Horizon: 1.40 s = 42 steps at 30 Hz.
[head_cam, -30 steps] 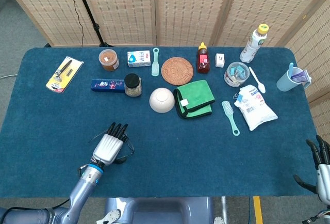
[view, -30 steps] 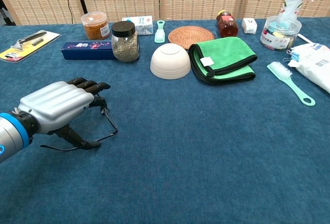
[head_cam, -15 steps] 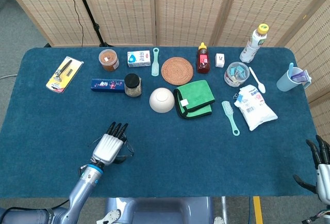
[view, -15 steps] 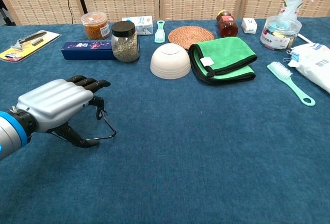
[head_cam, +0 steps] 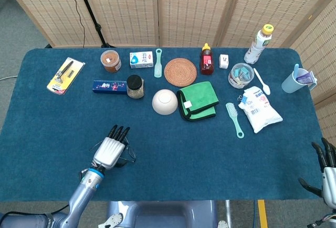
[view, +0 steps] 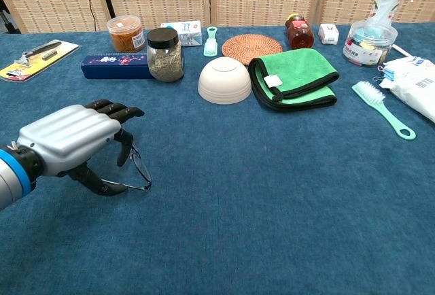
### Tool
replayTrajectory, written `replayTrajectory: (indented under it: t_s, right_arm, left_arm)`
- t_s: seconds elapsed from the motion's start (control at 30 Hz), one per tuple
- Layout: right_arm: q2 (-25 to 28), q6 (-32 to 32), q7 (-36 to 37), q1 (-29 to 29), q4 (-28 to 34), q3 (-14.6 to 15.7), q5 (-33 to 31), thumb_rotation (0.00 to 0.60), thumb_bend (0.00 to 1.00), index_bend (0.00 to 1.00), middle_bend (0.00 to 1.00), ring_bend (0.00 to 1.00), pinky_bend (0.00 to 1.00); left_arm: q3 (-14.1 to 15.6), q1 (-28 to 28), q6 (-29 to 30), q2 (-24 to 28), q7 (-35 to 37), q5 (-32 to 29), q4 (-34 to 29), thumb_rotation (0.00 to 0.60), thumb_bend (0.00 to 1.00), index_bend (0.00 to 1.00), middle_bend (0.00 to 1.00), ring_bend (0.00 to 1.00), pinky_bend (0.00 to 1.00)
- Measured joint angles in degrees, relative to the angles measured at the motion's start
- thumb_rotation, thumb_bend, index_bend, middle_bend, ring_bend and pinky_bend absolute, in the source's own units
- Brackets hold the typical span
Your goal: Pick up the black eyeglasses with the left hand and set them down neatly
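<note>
Chest view: the left hand [view: 64, 139] was seen low over the blue table [view: 272, 193], palm down, with its dark fingers [view: 115, 111] curled downward. The glasses [view: 132, 172] were found directly under and just right of that hand, with a thin black frame showing below the fingertips and along the cloth. The thumb lay against the frame from below, so the glasses appeared to be pinched between thumb and fingers, though the contact itself was partly hidden by the hand. Whether the glasses were lifted clear of the cloth could not be told.

From the head view, the same hand [head_cam: 109, 152] was placed near the front left of the table, with the glasses [head_cam: 127, 154] peeking out at its right side. The right hand [head_cam: 326, 170] was seen at the far right edge, off the table, with fingers spread and nothing in it.

Among the containers, a black-lidded jar [view: 165, 54] held greenish-grey grains, and a tub [view: 126, 32] held something orange-brown. A clear bowl [view: 369, 42] held small blue-wrapped items. A white bowl [view: 224, 80] was turned upside down beside a folded green cloth [view: 293, 76]. A pale blue cup [head_cam: 294, 81], seen at the right edge of the head view, held a few upright items.
</note>
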<state>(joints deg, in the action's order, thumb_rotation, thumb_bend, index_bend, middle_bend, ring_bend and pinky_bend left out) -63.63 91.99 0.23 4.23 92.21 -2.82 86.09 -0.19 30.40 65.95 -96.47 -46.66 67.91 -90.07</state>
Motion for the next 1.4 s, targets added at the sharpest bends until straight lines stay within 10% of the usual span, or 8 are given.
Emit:
replayTrajectory:
  t_s: [0.27,0.7,1.4]
  right_arm:
    - [0.0,0.2,0.0,0.2,0.0,0.0,-0.1,0.600,0.11,0.10,0.02,0.05,0.19]
    - [-0.1,0.1,0.8,0.3,-0.6,-0.1,-0.2,0.600,0.11,0.11,0.02,0.05,0.19]
    - [-0.2,0.1,1.1,0.6,-0.9,-0.2,-0.5,0.600,0.11,0.11,0.02,0.05,0.20]
  left_arm:
    - [0.0,-0.1,0.5,0.2,0.6,0.7,-0.3,0.431,0.20,0.55,0.08,0.00,0.00]
    - [1.2,-0.4,1.4,4.2,3.5,5.6,-4.2,0.411,0.20,0.05,0.00,0.00,0.00]
    - [1.5,1.8,-3.6,4.9,-1.2,2.3,-3.2,0.405,0.20,0.22,0.00,0.00,0.00]
